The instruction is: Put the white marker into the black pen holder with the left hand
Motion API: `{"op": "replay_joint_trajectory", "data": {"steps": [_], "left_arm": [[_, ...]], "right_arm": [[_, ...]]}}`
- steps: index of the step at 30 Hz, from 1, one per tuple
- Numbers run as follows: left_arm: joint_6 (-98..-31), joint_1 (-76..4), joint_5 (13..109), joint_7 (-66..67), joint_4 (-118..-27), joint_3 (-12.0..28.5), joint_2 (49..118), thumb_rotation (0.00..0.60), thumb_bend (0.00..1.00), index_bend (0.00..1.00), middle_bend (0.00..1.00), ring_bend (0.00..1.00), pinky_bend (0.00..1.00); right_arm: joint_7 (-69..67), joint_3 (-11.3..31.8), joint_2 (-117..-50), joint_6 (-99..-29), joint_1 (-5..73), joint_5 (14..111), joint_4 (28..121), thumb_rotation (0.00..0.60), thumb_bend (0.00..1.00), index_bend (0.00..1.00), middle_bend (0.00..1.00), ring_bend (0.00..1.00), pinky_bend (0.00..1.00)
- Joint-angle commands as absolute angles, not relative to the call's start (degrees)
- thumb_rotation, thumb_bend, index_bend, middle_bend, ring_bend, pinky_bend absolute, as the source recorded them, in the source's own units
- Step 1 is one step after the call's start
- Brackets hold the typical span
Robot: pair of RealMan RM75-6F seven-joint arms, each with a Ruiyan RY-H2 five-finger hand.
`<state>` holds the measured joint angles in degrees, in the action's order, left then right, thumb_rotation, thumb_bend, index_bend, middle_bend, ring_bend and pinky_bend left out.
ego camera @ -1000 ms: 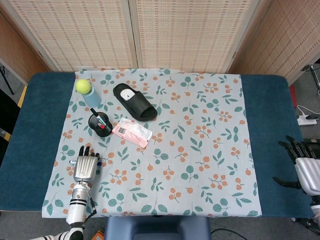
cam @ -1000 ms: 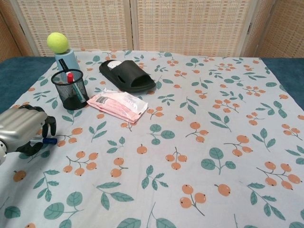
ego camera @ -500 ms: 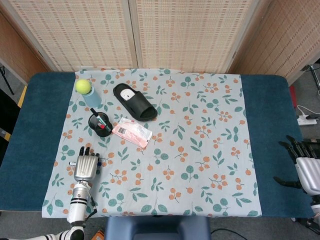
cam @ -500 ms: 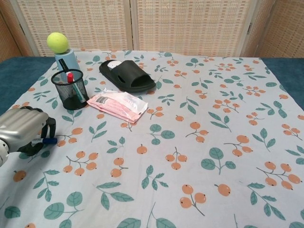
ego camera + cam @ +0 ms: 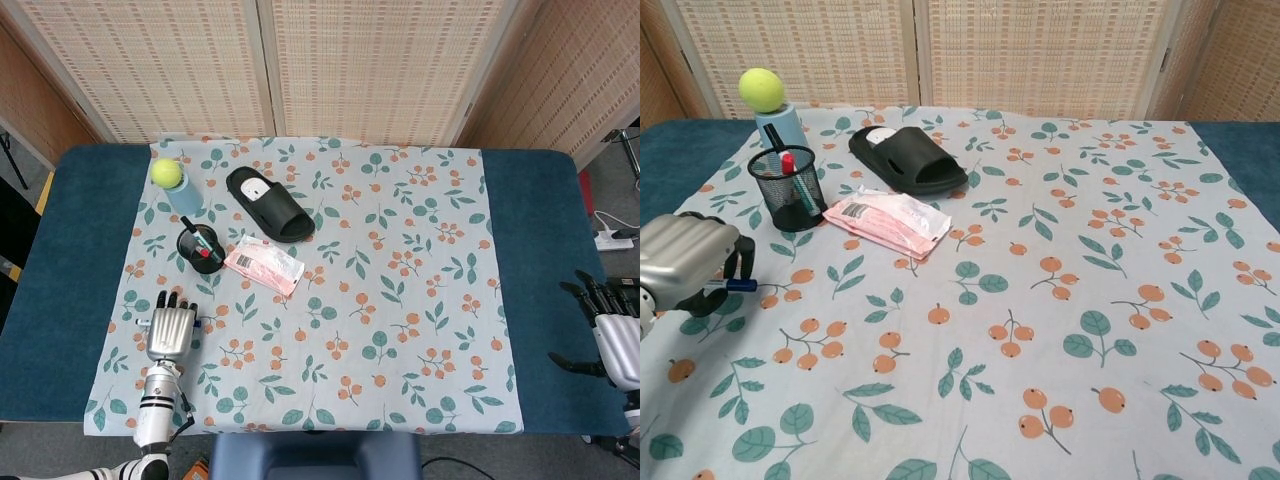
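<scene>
Left hand (image 5: 685, 262) low over the floral cloth's (image 5: 420, 300) near-left part, fingers curled around the white marker (image 5: 738, 285), blue cap poking out; black pen holder (image 5: 787, 188) beyond; right hand (image 5: 612, 335) spread, empty; no writing legible anywhere.

In front of me stands a table (image 5: 530, 260) covered in dark blue, with a floral cloth (image 5: 400, 300) spread over its middle; behind it run woven screen panels (image 5: 360, 60) in pale frames
</scene>
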<state>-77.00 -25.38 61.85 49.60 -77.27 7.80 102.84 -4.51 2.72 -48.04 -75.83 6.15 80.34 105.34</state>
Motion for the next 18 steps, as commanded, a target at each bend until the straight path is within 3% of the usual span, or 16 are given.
{"op": "replay_joint_trajectory", "data": {"steps": [1, 7, 18], "left_arm": [[-78.9, -25.3, 63.8, 49.3, -78.8, 8.1, 101.9, 0.600, 0.38, 0.52, 0.52, 0.19, 0.16], [-80.1, -25.8, 68.5, 39.2, -87.6, 11.9, 94.8, 0.600, 0.38, 0.52, 0.52, 0.20, 0.17], [-61.1, -26.9, 63.3, -3.8, -104.1, 28.0, 67.3, 0.600, 0.38, 0.52, 0.52, 0.21, 0.21]], "right_arm": [[-4.7, 2.7, -48.0, -75.8, 6.1, 80.5, 105.3, 0.600, 0.00, 0.16, 0.00, 0.07, 0.00], [-5.8, 2.7, -47.9, -76.4, 5.9, 81.1, 104.9, 0.600, 0.00, 0.16, 0.00, 0.07, 0.00], [-6.3, 2.7, -47.7, -77.5, 5.4, 81.9, 104.8, 0.600, 0.00, 0.15, 0.00, 0.07, 0.00]]}}
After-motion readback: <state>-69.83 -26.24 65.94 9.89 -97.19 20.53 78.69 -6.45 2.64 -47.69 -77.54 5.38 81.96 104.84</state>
